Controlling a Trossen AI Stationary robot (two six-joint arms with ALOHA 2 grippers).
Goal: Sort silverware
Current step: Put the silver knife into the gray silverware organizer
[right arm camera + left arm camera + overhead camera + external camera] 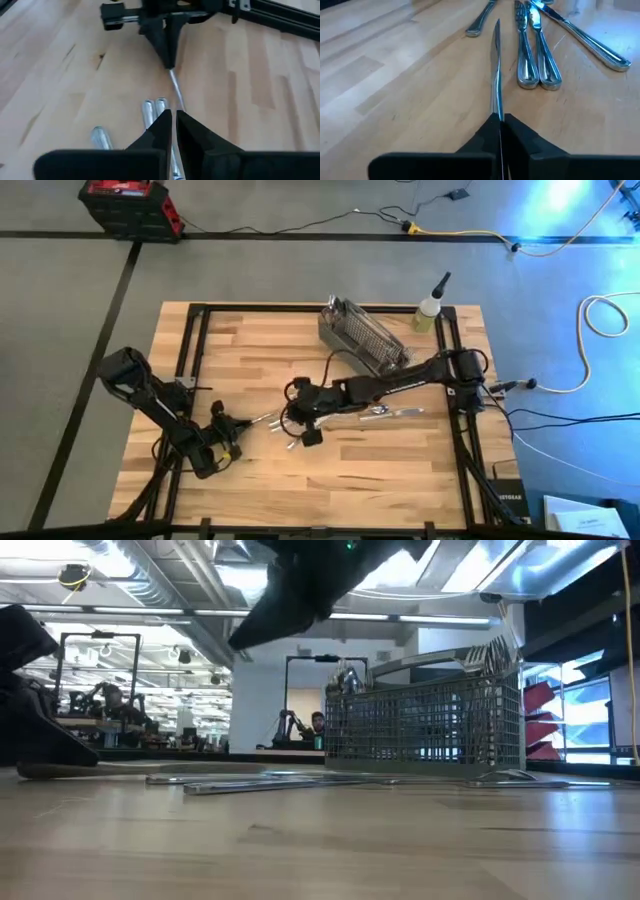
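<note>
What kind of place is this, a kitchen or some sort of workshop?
Likely a robotics lab or workshop, not a kitchen. The wooden table stands on a grey floor with loose cables and a red toolbox, and the low view shows more robot arms in an open hall behind.

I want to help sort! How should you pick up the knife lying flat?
Grip the knife by its handle from straight above, pinching across its narrow width: the handle lies flat on the table, clear of the other silverware.

arms: dark, jointed | cables: black, looped | end effector fingers (520, 140): black wedges
</note>
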